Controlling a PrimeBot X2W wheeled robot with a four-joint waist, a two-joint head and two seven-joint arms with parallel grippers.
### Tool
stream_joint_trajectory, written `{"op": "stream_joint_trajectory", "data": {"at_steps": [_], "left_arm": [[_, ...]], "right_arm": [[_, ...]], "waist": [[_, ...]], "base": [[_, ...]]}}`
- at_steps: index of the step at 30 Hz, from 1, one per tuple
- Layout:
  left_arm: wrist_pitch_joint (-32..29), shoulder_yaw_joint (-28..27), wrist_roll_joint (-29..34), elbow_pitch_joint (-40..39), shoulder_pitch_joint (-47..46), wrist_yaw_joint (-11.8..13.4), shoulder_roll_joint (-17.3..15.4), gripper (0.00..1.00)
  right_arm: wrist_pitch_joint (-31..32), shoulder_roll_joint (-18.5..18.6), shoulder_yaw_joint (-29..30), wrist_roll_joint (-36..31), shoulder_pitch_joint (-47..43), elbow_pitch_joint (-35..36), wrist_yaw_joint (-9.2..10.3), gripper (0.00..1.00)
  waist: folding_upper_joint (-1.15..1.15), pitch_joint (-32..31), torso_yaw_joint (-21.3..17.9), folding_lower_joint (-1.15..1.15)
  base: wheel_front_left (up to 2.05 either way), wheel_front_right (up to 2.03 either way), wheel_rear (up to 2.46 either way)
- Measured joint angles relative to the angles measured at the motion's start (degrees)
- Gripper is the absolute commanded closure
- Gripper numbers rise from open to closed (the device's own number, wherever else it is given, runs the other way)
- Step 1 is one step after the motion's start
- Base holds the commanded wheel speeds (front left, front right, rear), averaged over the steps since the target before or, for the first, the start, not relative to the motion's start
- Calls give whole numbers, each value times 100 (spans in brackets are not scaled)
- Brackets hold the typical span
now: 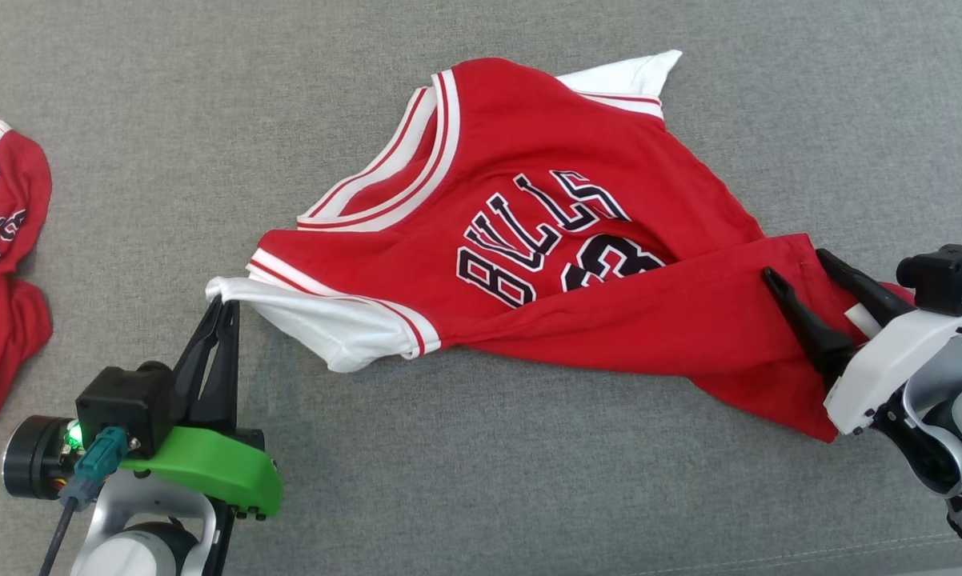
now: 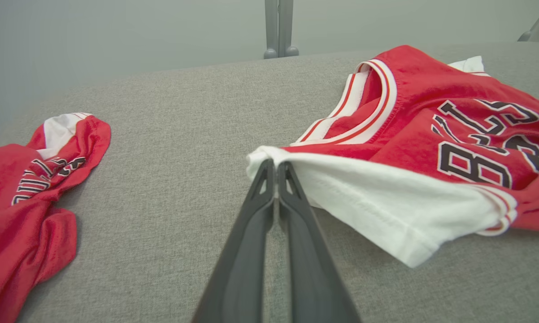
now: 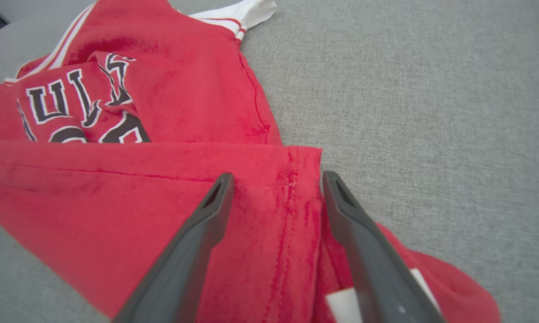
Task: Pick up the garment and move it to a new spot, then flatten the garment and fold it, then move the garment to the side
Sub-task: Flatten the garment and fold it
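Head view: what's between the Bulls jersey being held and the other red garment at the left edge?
Nothing: the stretch of grey surface between jersey and other garment is bare, in the head and left wrist views.

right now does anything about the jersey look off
The jersey lies askew and wrinkled: its lower part is folded up over the number, and the left gripper pinches its white sleeve. The right gripper is open over the hem. Another red garment lies bunched at left.
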State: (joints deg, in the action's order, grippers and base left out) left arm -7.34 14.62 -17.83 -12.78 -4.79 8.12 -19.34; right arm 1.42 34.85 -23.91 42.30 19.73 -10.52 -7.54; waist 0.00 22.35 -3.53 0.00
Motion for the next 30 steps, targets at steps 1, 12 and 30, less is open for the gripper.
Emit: {"op": "stream_joint_trajectory", "data": {"at_steps": [1, 12, 30], "left_arm": [[12, 0, -4, 12, 1, 2, 0, 100], [82, 40, -27, 159, -1, 13, 0, 100], [216, 53, -390, -226, -367, -218, 51, 100]], "right_arm": [[1, 2, 15, 1, 0, -34, 1, 0], [83, -9, -156, 260, 81, 82, 1, 63], [-310, 431, 299, 417, 163, 724, 1, 100]], "waist": [[0, 1, 5, 0], [0, -2, -8, 0], [0, -163, -2, 0]], "base": [[0, 0, 0], [0, 0, 0], [0, 0, 0]]}}
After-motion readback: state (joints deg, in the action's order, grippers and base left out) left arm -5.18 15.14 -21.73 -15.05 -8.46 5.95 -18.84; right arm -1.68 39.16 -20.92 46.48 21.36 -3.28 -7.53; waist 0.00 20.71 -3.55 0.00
